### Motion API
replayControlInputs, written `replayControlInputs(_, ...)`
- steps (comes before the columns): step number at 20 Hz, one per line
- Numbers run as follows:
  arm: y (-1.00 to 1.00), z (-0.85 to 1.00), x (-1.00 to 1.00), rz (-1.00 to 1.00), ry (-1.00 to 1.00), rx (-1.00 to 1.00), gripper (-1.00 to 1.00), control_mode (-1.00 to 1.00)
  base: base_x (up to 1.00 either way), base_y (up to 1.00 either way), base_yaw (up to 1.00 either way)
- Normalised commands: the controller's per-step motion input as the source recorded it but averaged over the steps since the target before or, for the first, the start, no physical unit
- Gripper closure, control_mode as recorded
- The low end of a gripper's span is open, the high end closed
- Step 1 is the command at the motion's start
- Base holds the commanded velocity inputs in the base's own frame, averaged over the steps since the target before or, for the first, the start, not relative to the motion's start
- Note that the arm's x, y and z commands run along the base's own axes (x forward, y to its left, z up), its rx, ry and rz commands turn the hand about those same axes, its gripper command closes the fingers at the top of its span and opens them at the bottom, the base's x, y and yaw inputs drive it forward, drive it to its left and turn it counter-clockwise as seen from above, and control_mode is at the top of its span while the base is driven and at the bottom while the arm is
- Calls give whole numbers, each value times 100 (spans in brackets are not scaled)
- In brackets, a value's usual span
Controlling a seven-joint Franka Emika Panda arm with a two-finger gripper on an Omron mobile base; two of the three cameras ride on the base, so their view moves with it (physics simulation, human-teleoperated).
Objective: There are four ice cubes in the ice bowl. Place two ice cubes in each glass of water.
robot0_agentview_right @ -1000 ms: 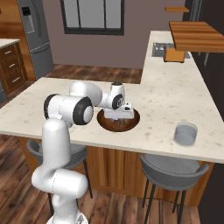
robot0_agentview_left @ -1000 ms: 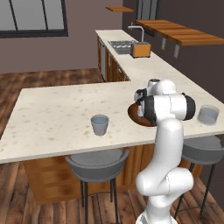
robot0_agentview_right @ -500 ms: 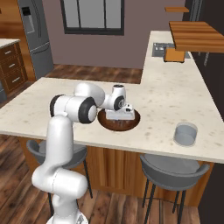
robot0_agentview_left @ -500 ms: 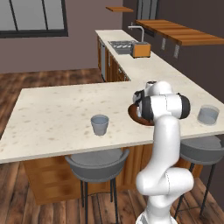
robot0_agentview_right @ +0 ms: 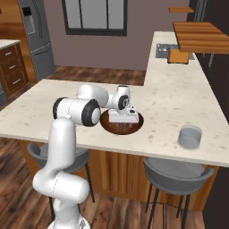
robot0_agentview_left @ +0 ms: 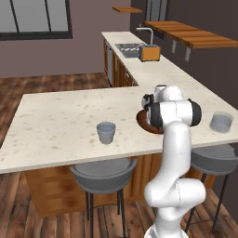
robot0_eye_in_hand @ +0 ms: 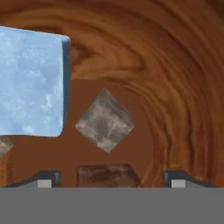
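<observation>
We have our hand (robot0_eye_in_hand: 108,180) down inside the shallow round reddish-brown wooden bowl (robot0_agentview_right: 134,129), fingers spread apart around a greyish-brown cube-like shape, a pale blue translucent ice cube (robot0_eye_in_hand: 30,83) beside it.

Glasses of water: two, one (robot0_agentview_left: 106,132) on the near stretch of counter, one (robot0_agentview_left: 220,122) at the right-hand end. Ice bowl (robot0_agentview_right: 107,126): one, wooden, on the counter (robot0_agentview_left: 60,121) between them. Ice cubes: one pale blue cube (robot0_eye_in_hand: 33,83) plainly counted in the hand view; three greyish-brown cube-like shapes lie beside it on the bowl floor, nature unclear. Bar stools: two, one (robot0_agentview_left: 103,173) under the counter edge, one (robot0_agentview_left: 214,158) to its right. Toaster (robot0_agentview_left: 149,52): one, orange. Sink (robot0_agentview_left: 130,46): one. Robot arm: one.
</observation>
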Motion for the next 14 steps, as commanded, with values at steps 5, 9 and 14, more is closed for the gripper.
replayControlInputs(5,-10,-14,-39,0,4,0,100,-100,0,0,0)
replayControlInputs(9,0,2,-2,0,0,0,100,-100,0,0,0)
replayControlInputs(14,37,98,-39,-5,-12,2,100,-100,0,0,0)
